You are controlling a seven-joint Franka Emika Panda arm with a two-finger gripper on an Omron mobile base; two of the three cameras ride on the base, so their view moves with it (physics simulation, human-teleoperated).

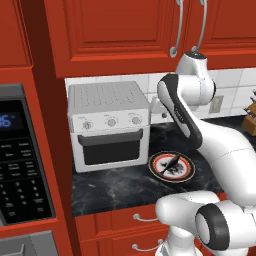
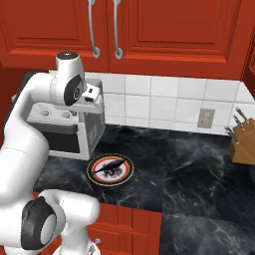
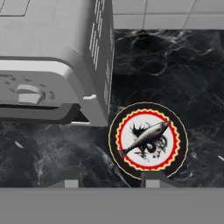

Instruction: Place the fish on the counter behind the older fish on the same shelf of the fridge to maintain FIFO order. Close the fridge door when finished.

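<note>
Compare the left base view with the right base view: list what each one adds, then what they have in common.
Left base view adds: the black control panel with its lit display, and the toaster oven seen front-on, door and three knobs.
Right base view adds: the toaster oven's side wall and the open counter stretching from the plate to the knife block.
Shared: the dark fish lying on the plate, red cabinets above, red drawers below, and the white arm.
</note>
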